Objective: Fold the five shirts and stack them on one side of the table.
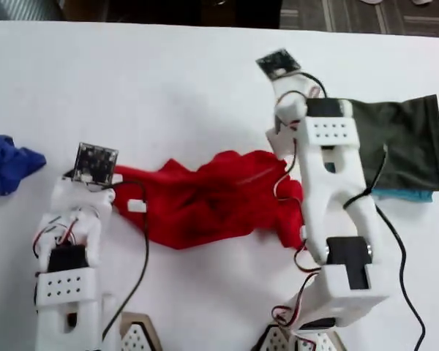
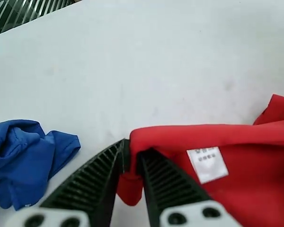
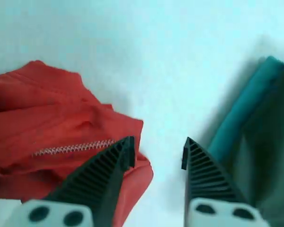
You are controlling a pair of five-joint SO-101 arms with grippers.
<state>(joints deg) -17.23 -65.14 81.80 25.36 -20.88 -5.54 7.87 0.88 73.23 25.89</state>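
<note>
A crumpled red shirt [image 1: 212, 197] lies across the middle of the white table [image 1: 168, 95]. My left gripper [image 2: 131, 161] is shut on the red shirt [image 2: 217, 165], pinching its edge beside a white label [image 2: 207, 163]. My right gripper [image 3: 157, 151] stands open just above the table, with the red shirt's [image 3: 61, 123] other end beside one finger. A folded dark green shirt [image 1: 399, 142] lies on a teal one [image 1: 402, 194] at the right. In the right wrist view the teal shirt [image 3: 241, 118] sits under the green shirt [image 3: 270, 156]. A blue shirt [image 1: 7, 162] lies bunched at the left.
The strip along the table's far edge is bare white surface. The blue shirt [image 2: 23, 161] lies close beside my left gripper. Both arm bases [image 1: 205, 336] stand at the table's near edge, with cables trailing beside them.
</note>
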